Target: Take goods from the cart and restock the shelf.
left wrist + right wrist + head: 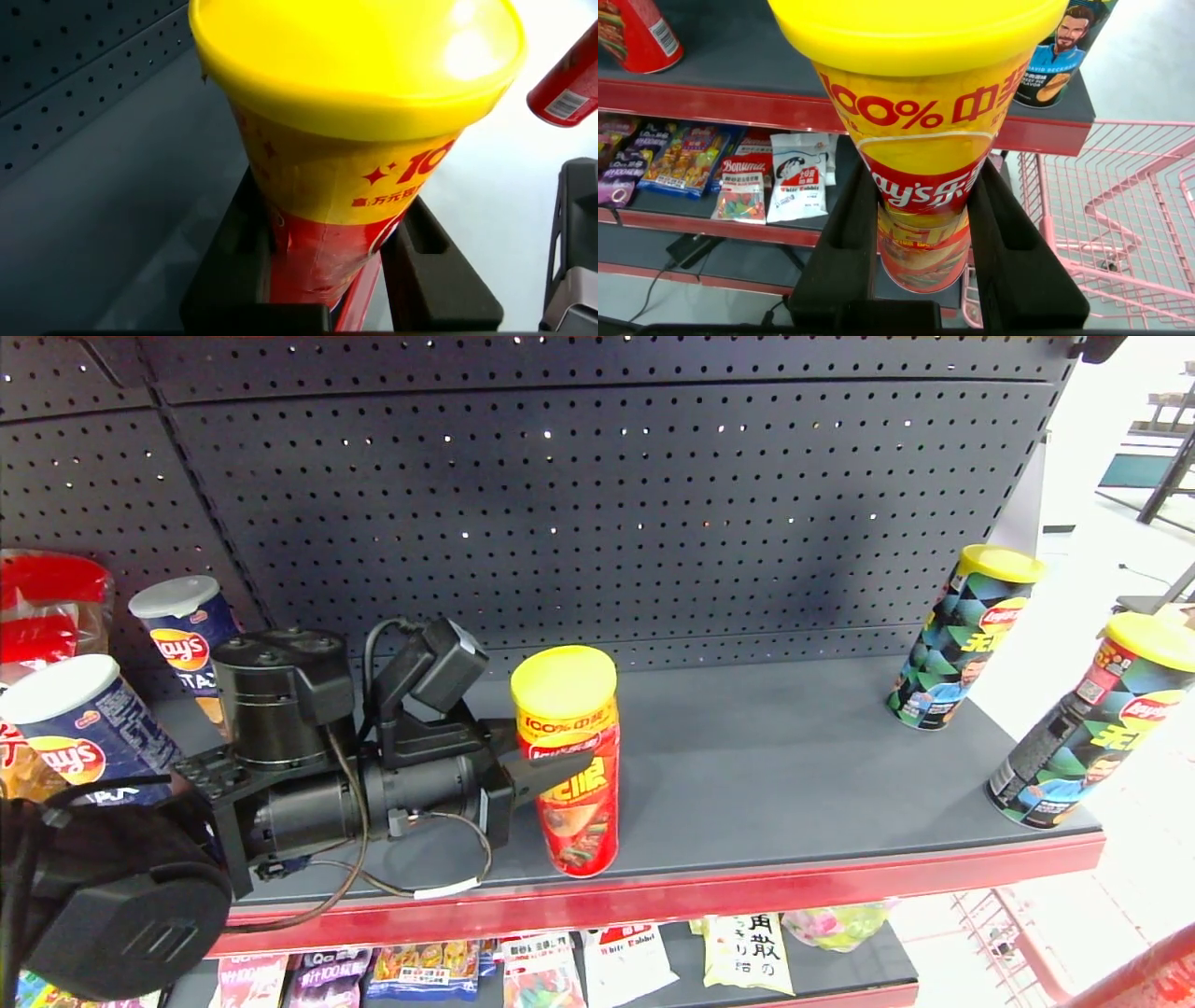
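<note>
A red chip can with a yellow lid stands upright on the dark shelf board, near its red front edge. My left gripper comes in from the left and is shut on the can at mid height; the left wrist view has the can between the two black fingers. In the right wrist view my right gripper is shut on a second red and yellow can, held in the air in front of the shelf's red edge.
Two black and teal cans stand at the shelf's right end. Blue cans crowd the left end. Snack bags fill the lower shelf. The pink wire cart sits low on the right.
</note>
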You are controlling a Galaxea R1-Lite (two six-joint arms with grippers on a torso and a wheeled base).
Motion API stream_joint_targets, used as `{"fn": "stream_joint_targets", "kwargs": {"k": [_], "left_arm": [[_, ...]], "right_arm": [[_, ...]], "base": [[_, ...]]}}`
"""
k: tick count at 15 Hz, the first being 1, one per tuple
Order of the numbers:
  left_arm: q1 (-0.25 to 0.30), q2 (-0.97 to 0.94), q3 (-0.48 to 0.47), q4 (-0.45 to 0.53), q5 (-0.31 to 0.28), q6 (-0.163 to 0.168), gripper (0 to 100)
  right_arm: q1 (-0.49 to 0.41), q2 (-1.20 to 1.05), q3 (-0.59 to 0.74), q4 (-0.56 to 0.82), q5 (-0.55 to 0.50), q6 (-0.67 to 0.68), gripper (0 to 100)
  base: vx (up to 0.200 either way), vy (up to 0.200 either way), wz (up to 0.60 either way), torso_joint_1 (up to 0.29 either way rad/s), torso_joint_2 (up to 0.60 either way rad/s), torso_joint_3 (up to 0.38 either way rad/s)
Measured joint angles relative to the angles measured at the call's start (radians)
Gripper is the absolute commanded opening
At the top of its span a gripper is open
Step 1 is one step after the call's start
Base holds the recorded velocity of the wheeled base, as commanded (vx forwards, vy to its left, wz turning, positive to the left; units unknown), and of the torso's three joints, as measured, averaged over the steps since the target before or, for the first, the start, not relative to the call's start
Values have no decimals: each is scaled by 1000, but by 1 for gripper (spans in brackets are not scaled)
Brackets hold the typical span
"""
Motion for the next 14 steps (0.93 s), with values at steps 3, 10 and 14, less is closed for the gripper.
{"fn": "stream_joint_targets", "kwargs": {"k": [3,10,14], "left_arm": [[0,-5,14,-14,-7,35,100],[10,-19,27,-13,3,39,100],[48,-75,123,-14,-3,37,100]], "right_arm": [[0,0,0,0,0,0,0],[0,0,1,0,0,0,0],[1,4,-7,0,4,0,0]], "base": [[0,0,0,0,0,0],[0,0,0,0,0,0],[0,0,0,0,0,0]]}}
